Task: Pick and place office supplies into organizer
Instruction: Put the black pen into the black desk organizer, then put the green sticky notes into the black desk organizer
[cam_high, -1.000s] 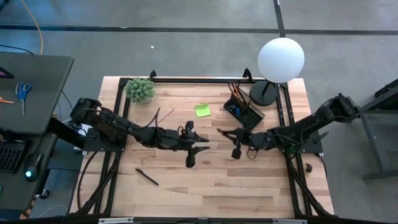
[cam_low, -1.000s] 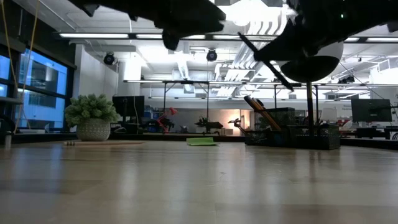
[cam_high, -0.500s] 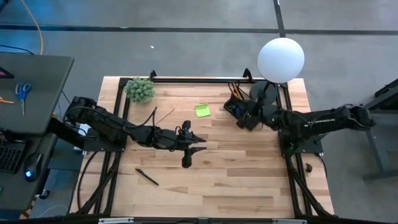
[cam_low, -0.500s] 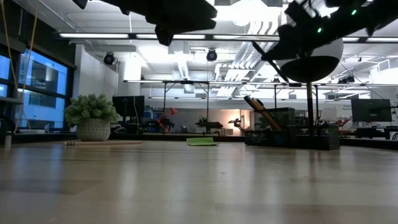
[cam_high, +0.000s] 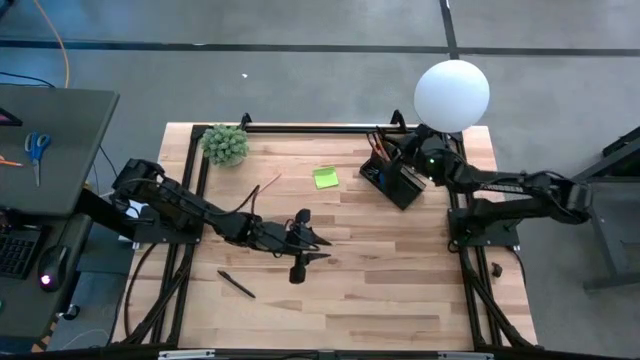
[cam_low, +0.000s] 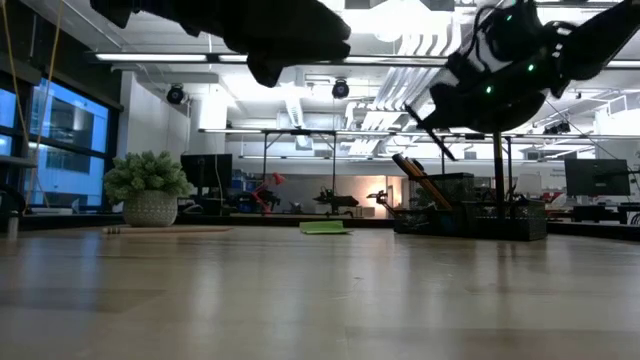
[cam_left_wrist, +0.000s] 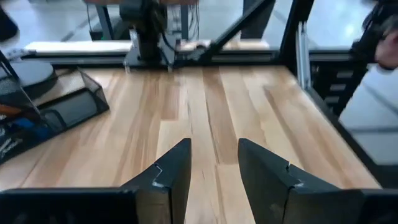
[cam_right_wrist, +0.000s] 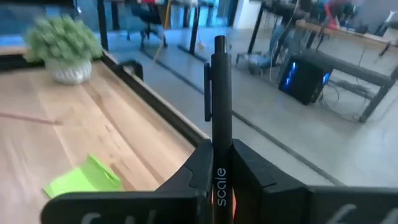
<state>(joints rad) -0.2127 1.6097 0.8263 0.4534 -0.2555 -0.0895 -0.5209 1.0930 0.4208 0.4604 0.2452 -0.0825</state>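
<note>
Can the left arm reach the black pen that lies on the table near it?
Probably yes. The left gripper is open and empty, and the black pen lies alone on bare table close by, nothing between them.

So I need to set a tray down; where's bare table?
Bare wood spans the near right, between the loose black pen and the right frame rail. The far right corner is crowded: organizer, lamp, right tool holding a pen.

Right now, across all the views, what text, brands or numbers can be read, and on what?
"scale" — white letters on the black pen clamped upright in the right pincer.
Further white marks on that pincer's near edge are cut off, unreadable.
Nothing legible on the organizer or sticky-note pad.
</note>
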